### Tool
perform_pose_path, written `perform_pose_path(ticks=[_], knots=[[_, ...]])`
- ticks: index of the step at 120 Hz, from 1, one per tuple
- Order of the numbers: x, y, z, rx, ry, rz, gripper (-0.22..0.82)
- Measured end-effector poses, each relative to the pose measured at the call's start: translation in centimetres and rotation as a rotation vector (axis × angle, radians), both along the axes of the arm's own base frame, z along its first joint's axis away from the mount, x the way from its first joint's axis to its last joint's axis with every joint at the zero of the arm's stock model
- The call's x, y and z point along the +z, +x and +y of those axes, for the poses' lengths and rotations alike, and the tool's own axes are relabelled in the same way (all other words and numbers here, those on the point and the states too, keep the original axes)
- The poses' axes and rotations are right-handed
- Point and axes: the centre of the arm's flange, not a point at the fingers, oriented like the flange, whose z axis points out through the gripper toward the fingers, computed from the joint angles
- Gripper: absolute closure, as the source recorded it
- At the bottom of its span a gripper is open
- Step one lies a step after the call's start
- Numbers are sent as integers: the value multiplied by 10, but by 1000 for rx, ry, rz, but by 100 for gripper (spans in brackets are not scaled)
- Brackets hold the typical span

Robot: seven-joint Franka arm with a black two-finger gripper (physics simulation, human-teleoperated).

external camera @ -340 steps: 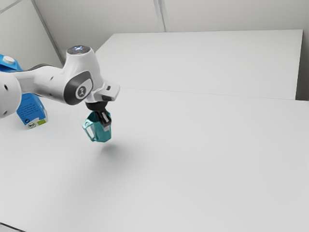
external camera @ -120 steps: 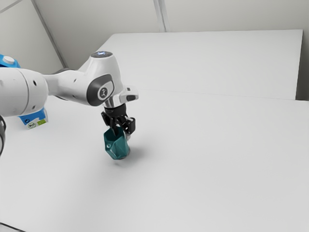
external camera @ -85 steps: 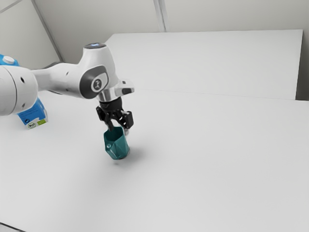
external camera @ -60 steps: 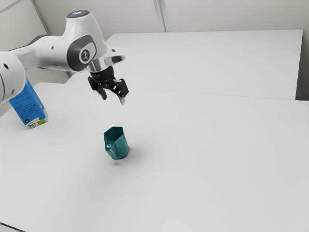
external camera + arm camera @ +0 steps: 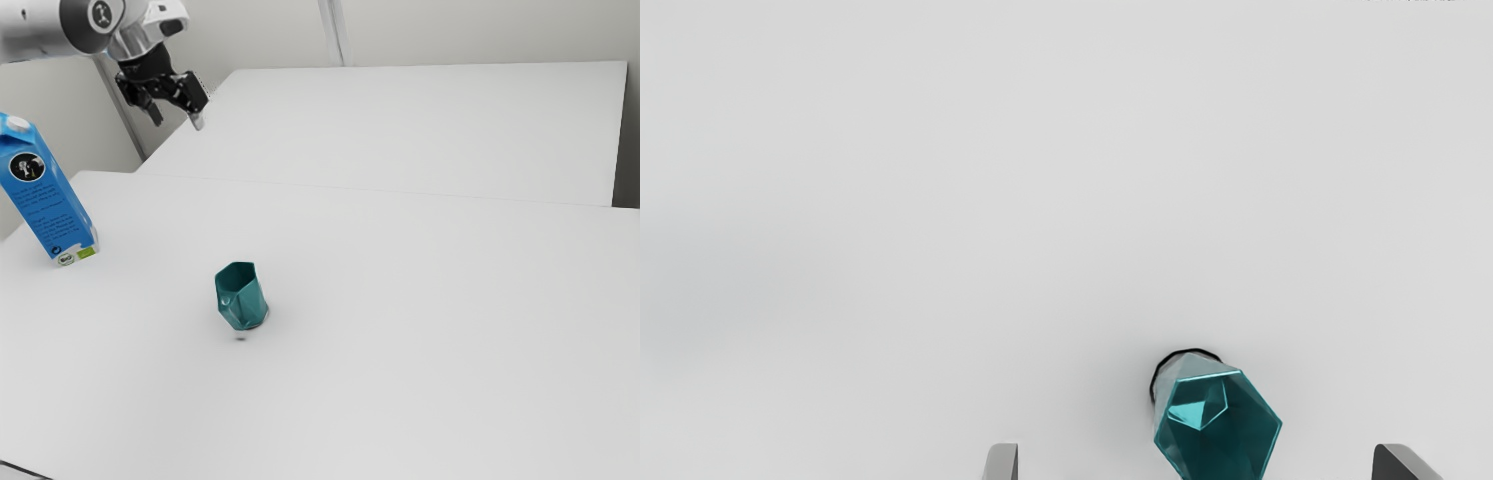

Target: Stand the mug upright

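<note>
Teal mug [image 5: 240,297] upright on white table [image 5: 420,360], base down, mouth up, below the hand [image 5: 177,119] and well apart from it. Hand open, fingers spread wide, raised high. Wrist view looks into the mug's six-sided mouth, seen between the two fingertips, touching neither. Blue carton [image 5: 45,200], white cap, also standing on table, lower than the hand, toward the exterior view's left of it.

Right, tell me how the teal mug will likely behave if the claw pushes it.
The teal mug is probably stiff, given its crisp facets and straight edges. Being hollow, it is likely fairly light for its size. Pushed high up, it might tip, since it looks taller than wide.
</note>
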Motion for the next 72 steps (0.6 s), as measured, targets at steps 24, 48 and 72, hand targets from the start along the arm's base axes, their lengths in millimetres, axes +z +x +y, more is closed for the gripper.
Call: perform_pose_path(ticks=[24, 48, 72], knots=[[-5, -7, 15, 17, -7, 63, 2], [-9, -11, 25, 26, -20, 91, 2], [-10, -12, 23, 16, -23, 102, 2]])
